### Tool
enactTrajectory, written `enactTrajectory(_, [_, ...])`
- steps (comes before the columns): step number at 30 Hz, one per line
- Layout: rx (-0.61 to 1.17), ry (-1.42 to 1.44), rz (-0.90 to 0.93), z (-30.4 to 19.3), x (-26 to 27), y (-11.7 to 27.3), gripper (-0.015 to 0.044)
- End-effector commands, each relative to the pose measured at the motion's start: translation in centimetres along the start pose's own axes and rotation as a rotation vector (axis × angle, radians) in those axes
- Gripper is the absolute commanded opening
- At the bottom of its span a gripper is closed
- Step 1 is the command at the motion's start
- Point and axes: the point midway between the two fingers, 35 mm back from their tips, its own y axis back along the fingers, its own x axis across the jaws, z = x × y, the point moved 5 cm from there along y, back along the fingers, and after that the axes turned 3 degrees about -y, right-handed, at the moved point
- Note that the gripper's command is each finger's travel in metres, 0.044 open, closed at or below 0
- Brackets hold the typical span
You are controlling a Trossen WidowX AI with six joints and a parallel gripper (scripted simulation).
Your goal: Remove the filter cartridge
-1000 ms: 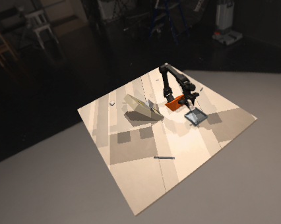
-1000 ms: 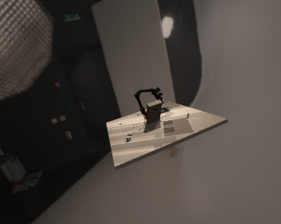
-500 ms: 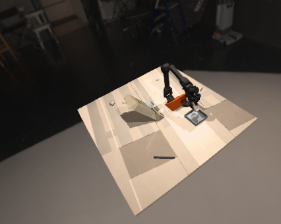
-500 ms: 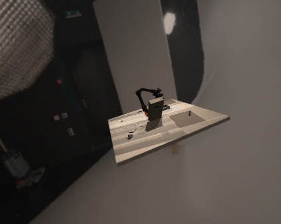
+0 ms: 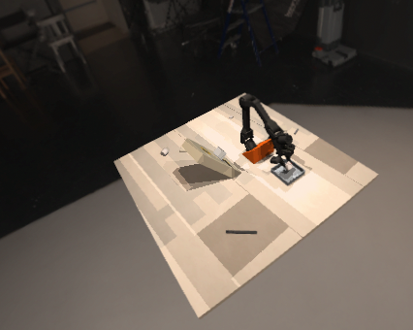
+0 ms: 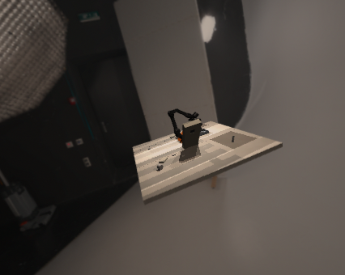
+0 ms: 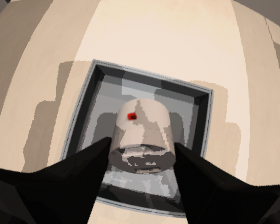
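Note:
My gripper is shut on the filter cartridge, a pale round cylinder with a red mark on its side. The fingers hold it from both sides near its darker end. The cartridge is over the inside of the grey tray, within its rim as the wrist view shows it. Whether it touches the tray floor cannot be told. The service panel stands tilted, away from the gripper; its face is seen at a slant in the top view.
An orange block stands by the arm's base, between panel and tray. A pale box-like piece sticks out from the panel's face. A dark bar and a small pale piece lie on the table farther off.

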Motion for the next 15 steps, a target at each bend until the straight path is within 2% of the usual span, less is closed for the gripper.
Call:
enactTrajectory(1, [-0.009,-0.002,0.005,-0.93,0.04,-1.5,0.0])
enactTrajectory(5, [-0.008,-0.002,0.005,-1.37,0.02,-2.06,0.0])
enactTrajectory(15, [0.005,0.0,0.0,-1.24,-0.04,-1.66,0.0262])
